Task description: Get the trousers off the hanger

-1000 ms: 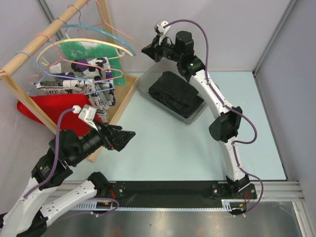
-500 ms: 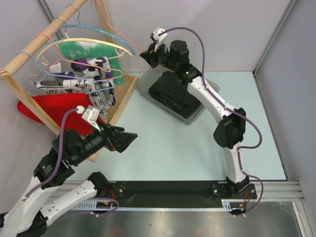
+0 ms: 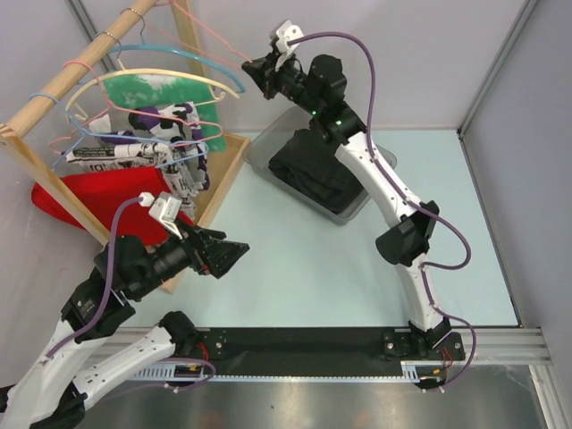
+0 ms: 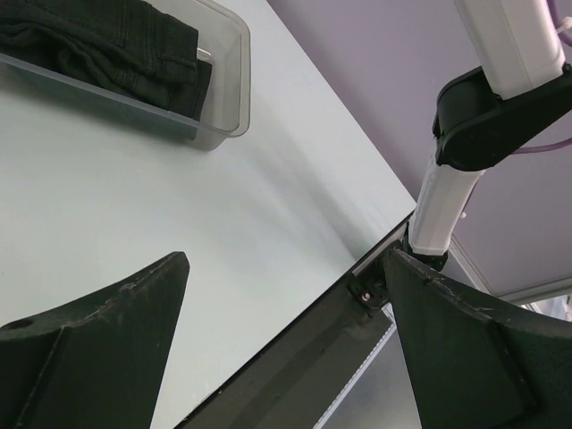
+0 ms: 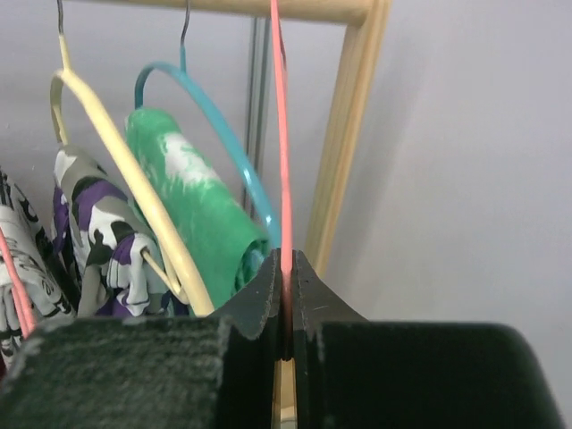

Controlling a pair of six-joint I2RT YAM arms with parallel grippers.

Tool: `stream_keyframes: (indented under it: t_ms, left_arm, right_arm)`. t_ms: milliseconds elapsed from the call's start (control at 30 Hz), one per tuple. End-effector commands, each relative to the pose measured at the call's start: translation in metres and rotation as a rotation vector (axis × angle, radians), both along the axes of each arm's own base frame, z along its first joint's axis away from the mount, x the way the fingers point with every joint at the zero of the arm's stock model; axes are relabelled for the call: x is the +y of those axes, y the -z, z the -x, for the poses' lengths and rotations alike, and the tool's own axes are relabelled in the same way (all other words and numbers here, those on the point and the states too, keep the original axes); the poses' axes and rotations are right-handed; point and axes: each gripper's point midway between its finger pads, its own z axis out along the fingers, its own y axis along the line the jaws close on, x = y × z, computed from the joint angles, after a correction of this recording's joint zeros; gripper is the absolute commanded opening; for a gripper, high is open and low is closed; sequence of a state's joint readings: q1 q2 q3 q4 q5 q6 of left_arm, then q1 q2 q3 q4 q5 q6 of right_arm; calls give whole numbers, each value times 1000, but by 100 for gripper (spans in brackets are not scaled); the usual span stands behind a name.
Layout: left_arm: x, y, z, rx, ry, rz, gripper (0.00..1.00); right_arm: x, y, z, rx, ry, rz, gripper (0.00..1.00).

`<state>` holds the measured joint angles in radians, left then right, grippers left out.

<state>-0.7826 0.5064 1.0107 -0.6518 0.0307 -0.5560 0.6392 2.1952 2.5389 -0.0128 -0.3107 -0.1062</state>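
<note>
Found the right claw (image 5: pixel 285 265) pinched shut on the thin pink wire of the hanger (image 5: pixel 281 134), up by the wooden rack (image 3: pixel 54 85) at the far left of the desk (image 3: pixel 295 268). Saw no garment on that wire in the right wrist view. Noted beside it the cream hanger (image 5: pixel 116 170) and the blue hanger (image 5: pixel 223 134), with a green garment (image 5: pixel 197 206) and purple-and-white garments (image 5: pixel 98 232).

Located the trousers (image 3: pixel 317 174) off the hanger altogether, lying folded in the clear tray (image 4: pixel 239 63) on the desk, below the right arm and well apart from the pinched wire.

Found the left claw (image 3: pixel 234 253) spread wide and holding nothing, poised over bare desk near the foot of the rack.

Judged the removal itself done, with the bare hanger now the step in hand. Judged the next move to call for settling the hook on the rail (image 5: pixel 223 7) before parting the right claw. Cannot confirm from these views whether the hook already sits there. Advise care not to snag the neighbouring hangers.
</note>
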Motion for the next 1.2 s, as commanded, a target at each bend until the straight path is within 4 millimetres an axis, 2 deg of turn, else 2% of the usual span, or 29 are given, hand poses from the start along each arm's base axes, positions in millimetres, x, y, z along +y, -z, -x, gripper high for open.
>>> stream_keyframes:
  t_ms: [0, 167, 367, 433, 500, 533, 567, 633, 667, 700, 733, 767, 800, 833, 867, 900, 933, 967, 1000, 1033, 1067, 1100, 1133, 1167]
  left_arm:
    - [0, -10, 1, -47, 15, 18, 96]
    - [-3, -6, 2, -31, 24, 15, 97]
    - [-6, -1, 5, -9, 45, 19, 97]
    - [-6, -1, 7, -5, 49, 27, 97]
    - [-8, 0, 9, 1, 64, 34, 97]
    - [-10, 1, 10, 8, 74, 38, 98]
    - [-13, 3, 13, 14, 98, 39, 98]
    - [-18, 5, 17, 25, 129, 43, 98]
    - [-21, 7, 21, 38, 160, 44, 99]
    - [-23, 8, 22, 44, 172, 47, 99]
    - [-25, 10, 24, 53, 183, 46, 99]
    - [-26, 10, 26, 57, 198, 49, 100]
    - [-28, 9, 30, 60, 220, 58, 100]
    - [-29, 9, 32, 60, 232, 64, 100]
    - [-30, 11, 33, 65, 240, 66, 100]
    - [-31, 9, 36, 65, 258, 76, 100]
    - [-32, 10, 37, 68, 264, 78, 100]
    - [-33, 12, 38, 74, 271, 79, 100]
    - [-35, 11, 41, 76, 288, 89, 100]
    - [-36, 12, 42, 80, 297, 93, 100]
    - [-38, 15, 43, 87, 308, 95, 100]
    - [-40, 12, 44, 85, 320, 110, 100]
    - [-42, 13, 46, 89, 336, 117, 100]
    - [-43, 18, 46, 101, 341, 118, 100]
  right_arm:
    - [19, 9, -2, -11, -37, -22, 0]
    - [36, 29, -4, 16, -50, -2, 0]
    - [35, 50, -9, 79, -44, 29, 0]
    - [32, 47, -7, 78, -36, 29, 0]
    - [30, 59, -9, 116, -16, 40, 0]
    - [27, 52, -5, 118, -12, 30, 0]
    - [25, 62, -7, 163, 4, 47, 0]
    - [19, 60, -5, 195, 18, 43, 14]
    - [17, 68, -7, 225, 36, 56, 21]
    - [15, 69, -6, 237, 42, 60, 33]
    - [11, 65, -2, 242, 46, 61, 39]
    - [9, 69, -2, 264, 65, 71, 47]
    - [5, 75, -2, 286, 86, 78, 60]
    - [-1, 78, -3, 316, 131, 83, 67]
    - [-9, 71, 0, 322, 158, 72, 78]
    - [-16, 75, 0, 341, 189, 82, 84]
    - [-26, 80, -1, 391, 241, 74, 87]
    - [-40, 67, 5, 395, 282, 55, 93]
    - [-48, 67, 7, 414, 312, 50, 99]
    - [-62, 84, 5, 467, 379, 74, 100]
    - [-77, 70, 15, 483, 404, 36, 100]
    - [-87, 72, 18, 512, 430, 30, 100]
    - [-101, 94, 21, 573, 476, 64, 100]
    - [-114, 98, 23, 616, 504, 35, 100]
